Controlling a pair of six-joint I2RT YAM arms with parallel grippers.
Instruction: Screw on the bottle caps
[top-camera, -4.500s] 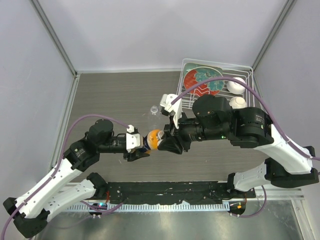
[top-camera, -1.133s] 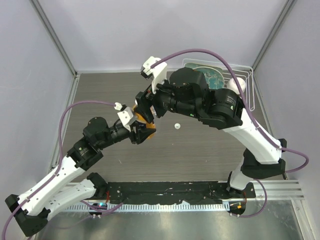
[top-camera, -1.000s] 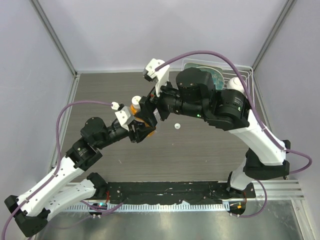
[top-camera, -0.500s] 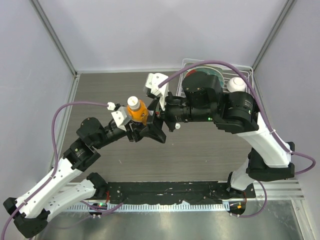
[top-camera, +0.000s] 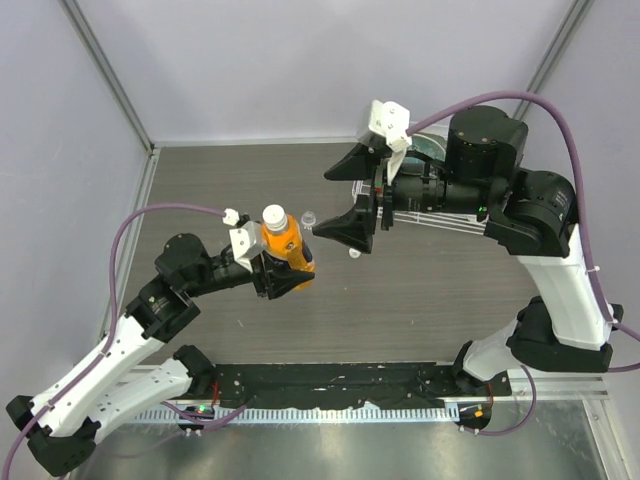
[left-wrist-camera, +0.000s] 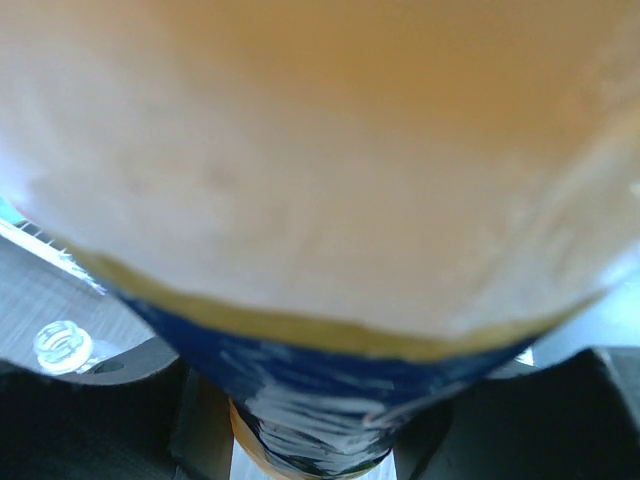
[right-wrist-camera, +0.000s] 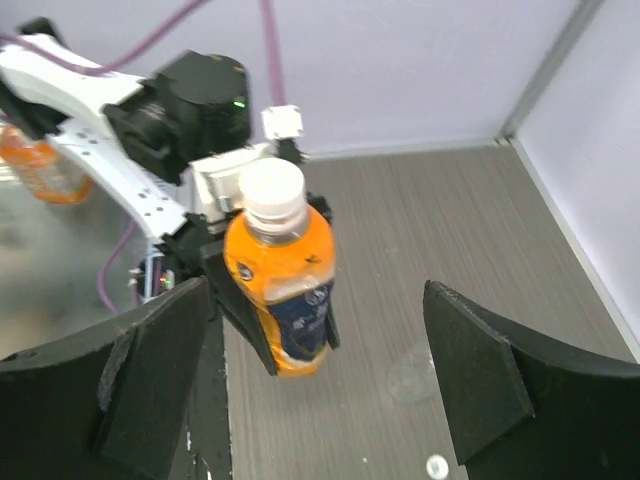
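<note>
The short plastic bottle of orange liquid is held clear of the dark wood-grain worktop by the left gripper. Its jaws are pinched on the lower body, about the dark blue band of the label. The orange bottle is carried neck up with a slight tilt, and the cream-coloured round cap is seated on its neck; how far it is threaded cannot be told. The left wrist view is filled by the blurred orange body. The right gripper is raised just beside the orange bottle and apart from it, its jaws spread wide with nothing gripped. In the right wrist view the bottle is framed between the two black fingers without contact. The small clear colourless bottle is stood upright on the worktop just beside the orange bottle, its mouth open. The tiny white round cap is lying loose on the worktop near it, to the right. A white wire rack is partly hidden under the right arm.
</note>
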